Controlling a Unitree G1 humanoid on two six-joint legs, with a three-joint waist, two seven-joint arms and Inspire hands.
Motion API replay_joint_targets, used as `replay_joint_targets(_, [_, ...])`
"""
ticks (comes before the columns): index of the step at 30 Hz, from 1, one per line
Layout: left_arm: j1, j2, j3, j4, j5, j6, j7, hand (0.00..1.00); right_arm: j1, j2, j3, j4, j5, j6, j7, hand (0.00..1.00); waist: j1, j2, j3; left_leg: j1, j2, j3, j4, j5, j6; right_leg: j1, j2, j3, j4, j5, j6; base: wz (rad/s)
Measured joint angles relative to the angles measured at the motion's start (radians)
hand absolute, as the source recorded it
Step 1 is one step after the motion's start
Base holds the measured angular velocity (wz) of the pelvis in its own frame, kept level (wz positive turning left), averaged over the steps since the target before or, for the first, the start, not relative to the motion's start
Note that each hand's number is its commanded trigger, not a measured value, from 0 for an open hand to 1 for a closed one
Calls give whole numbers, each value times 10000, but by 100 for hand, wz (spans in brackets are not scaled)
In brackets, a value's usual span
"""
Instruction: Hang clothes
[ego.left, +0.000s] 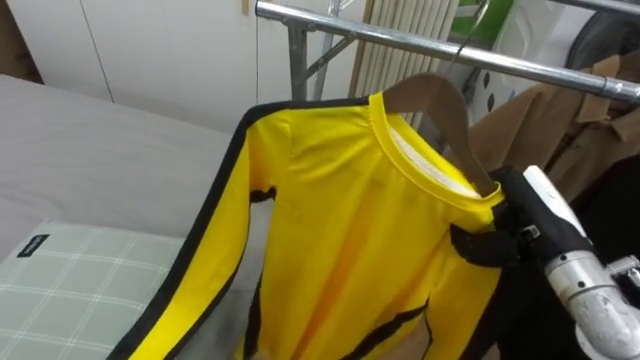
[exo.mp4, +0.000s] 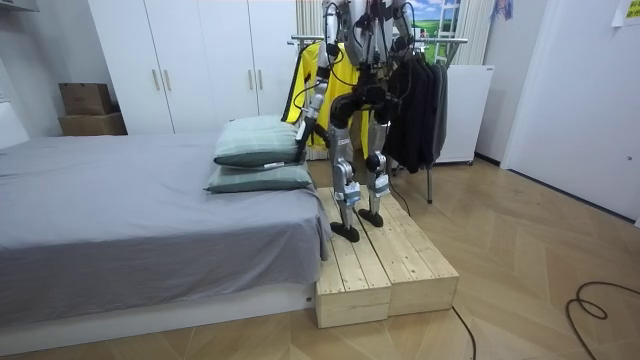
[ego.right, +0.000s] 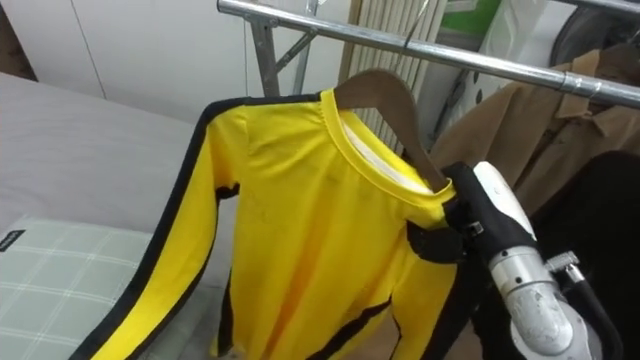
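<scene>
1. The robot stands on a low wooden platform (exo.mp4: 390, 270) against the bed's (ego.left: 100, 150) end, facing the clothes rack with its back to the room view.
2. Its left arm hangs down at its side. The left hand (exo.mp4: 299, 145) is beside the pillows stacked at the bed's near corner, and I cannot tell how its fingers are set.
3. In the eye views the top pillow (ego.left: 70, 285), pale green with a check, lies at the bed's edge, low on the left.
4. The right hand (ego.left: 487, 243) comes in from the lower right. Its dark fingers are curled over the right shoulder of the yellow shirt (ego.left: 340, 220), gripping the cloth where it covers the hanger's end.
5. The shirt has black stripes along the sleeve and a black edge at the shoulder. It is on a wooden hanger (ego.left: 440, 105), and its front hangs tilted, with the left sleeve falling towards the pillow.
6. The hanger's wire hook rises across the metal rail (ego.left: 420, 42), near the rail's left end. I cannot tell whether it rests on the rail.
7. Further right on the rail, a brown coat (ego.left: 560, 130) hangs just beside the shirt, with dark clothes (exo.mp4: 415, 105) next to it.
8. Behind the rack are white wardrobe doors (ego.left: 150, 50) and a pleated curtain (ego.left: 385, 70).
</scene>
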Motion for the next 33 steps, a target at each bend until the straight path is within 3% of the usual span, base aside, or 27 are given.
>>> replay_joint_targets(3, [24, 84, 4, -90, -1, -29, -205, 0, -468, -44, 2, 751, 417, 8, 121, 100, 11, -4, -1, -3, -12, -109, -17, 2, -2, 50, -9, -62, -58, -1, -1, 6])
replay_joint_targets(5, [172, 86, 5, -372, 8, -27, -307, 0, -619, -282, 9, 836, 820, 196, 294, 100, 87, -3, -1, 0, -12, -121, -29, 2, -2, 71, -11, -76, -107, 1, -3, 2])
replay_joint_targets(14, [205, 95, 129, -599, 1014, -26, -555, 0, -937, -835, 8, 906, 1148, 221, 1080, 100, 167, 24, 11, -4, -40, -453, -15, 2, -2, 238, -79, -343, -223, -34, -23, 9])
replay_joint_targets(20, [232, 105, 198, -688, 1052, -26, -683, 0, -1579, -1193, 4, 1711, 1172, 360, 1667, 100, 130, 90, 21, 14, -21, -571, 6, 1, -3, 364, -86, -467, -328, -30, -38, 6])
replay_joint_targets(26, [384, 141, 218, -869, 1092, -27, -907, 0, -2373, -1306, 5, 3106, 1789, 560, 2114, 100, 214, 57, -1, 41, -29, -598, -4, 2, -6, 359, -94, -522, -265, -77, -70, 0])
replay_joint_targets(33, [478, 156, 439, -968, 1082, -27, -1022, 0, -2453, -1585, 5, 3412, 1960, 664, 2685, 100, 199, -22, -22, 91, -32, -585, -33, 5, -10, 357, -88, -521, -158, -113, -85, 0])
